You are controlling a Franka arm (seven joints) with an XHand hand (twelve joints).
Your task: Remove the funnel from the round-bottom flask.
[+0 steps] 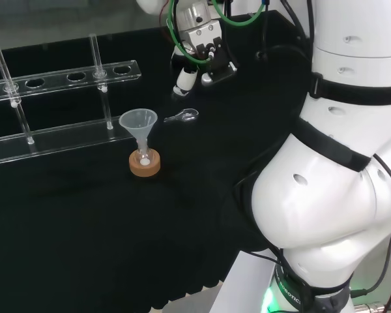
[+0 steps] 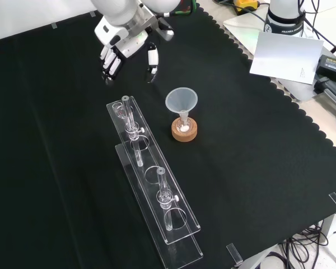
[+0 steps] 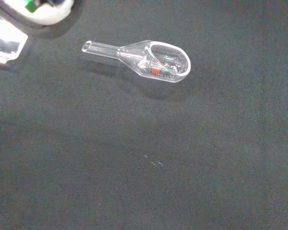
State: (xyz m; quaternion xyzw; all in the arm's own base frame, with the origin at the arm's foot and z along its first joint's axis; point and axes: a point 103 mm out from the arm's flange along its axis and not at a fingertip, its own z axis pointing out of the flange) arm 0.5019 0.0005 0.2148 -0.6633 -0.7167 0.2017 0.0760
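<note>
Funnel (image 2: 181,101) sits upright in round-bottom flask (image 2: 183,127) on cork ring (image 2: 184,132), mid-cloth; long axis vertical, mouth up, stem down in flask neck. Hand (image 2: 121,51) hovers at 10 o'clock from funnel in front view, well apart, fingers relaxed, pointing down, holding nothing. Glass scoop (image 3: 149,60) lies flat on cloth, beneath hand.

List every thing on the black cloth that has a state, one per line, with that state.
Clear plastic funnel: upright, stem in the flask.
Small round-bottom glass flask: upright on its stand.
Cork ring stand: flat under the flask.
Clear glass scoop: lying flat.
Clear acrylic rack: standing, rods upright.
Black and white hand: open, holding nothing.
</note>
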